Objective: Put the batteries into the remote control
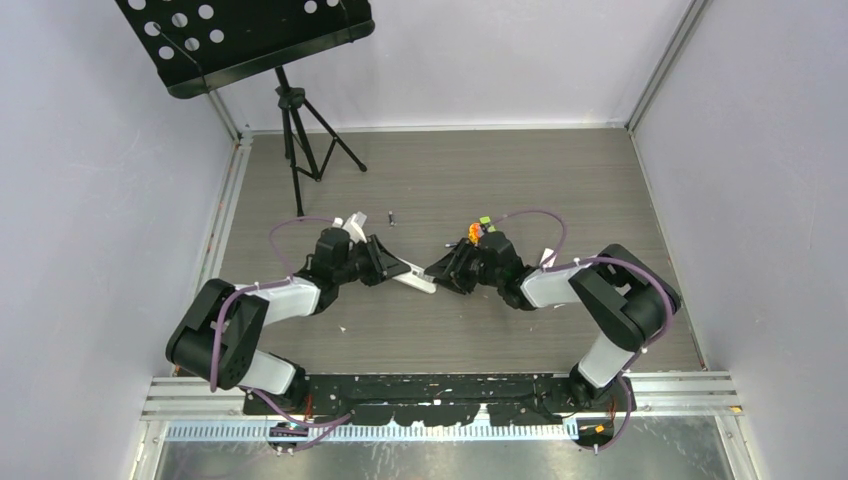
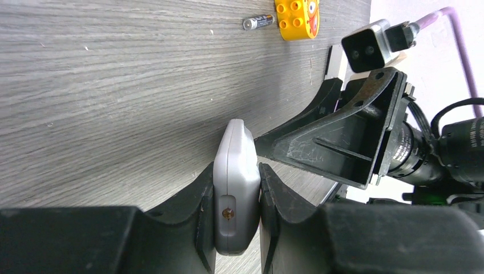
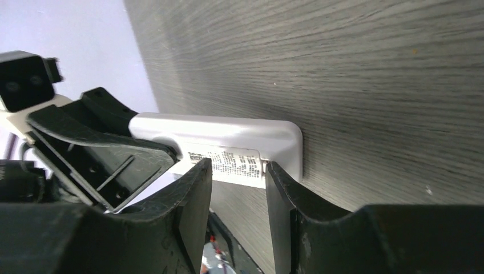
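left gripper (image 2: 237, 170) clamps remote (image 2: 234, 142) edge-on between both fingers. right gripper (image 3: 238, 171) faces it, fingers spread, tips at the remote's free end, label showing in the gap; contact unclear. one battery (image 2: 258, 21) lies on table (image 2: 114, 85) just beside yellow toy (image 2: 297, 17), well apart from remote.
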Available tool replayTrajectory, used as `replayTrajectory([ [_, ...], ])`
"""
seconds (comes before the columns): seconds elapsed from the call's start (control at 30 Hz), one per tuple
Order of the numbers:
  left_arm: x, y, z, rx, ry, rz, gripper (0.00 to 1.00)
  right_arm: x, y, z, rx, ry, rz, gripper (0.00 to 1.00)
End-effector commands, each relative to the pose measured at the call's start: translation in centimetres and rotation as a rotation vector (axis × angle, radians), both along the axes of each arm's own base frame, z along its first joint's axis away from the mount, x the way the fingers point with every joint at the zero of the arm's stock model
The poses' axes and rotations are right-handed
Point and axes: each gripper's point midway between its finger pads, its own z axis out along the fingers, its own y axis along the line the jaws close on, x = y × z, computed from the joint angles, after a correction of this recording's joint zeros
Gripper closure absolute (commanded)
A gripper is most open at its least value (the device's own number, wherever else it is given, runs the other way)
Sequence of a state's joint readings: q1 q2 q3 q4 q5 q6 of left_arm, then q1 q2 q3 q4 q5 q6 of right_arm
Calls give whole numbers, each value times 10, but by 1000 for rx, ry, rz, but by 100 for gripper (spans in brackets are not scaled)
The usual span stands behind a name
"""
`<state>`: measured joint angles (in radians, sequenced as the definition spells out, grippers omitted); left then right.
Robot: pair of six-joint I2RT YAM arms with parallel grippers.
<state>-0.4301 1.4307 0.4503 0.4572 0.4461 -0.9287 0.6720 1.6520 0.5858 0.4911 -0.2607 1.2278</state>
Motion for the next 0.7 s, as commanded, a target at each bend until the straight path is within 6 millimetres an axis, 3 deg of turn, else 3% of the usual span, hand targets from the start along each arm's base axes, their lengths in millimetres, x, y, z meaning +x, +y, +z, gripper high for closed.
replayTrajectory([
  [0.0, -19, -10, -10, 14, 38, -105, 100, -8, 16, 9, 177, -23, 21, 55],
  [0.37, -31, -14, -28, 75, 99, -143, 100, -8, 33, 55, 452, -186, 93, 57],
  [0.5, -31, -13, -31, 112, 105, -140, 100, -6, 35, 62, 457, -229, 109, 58],
  [0.67, -27, 3, -34, 253, 91, -107, 100, -2, 31, 71, 431, -273, 108, 59],
])
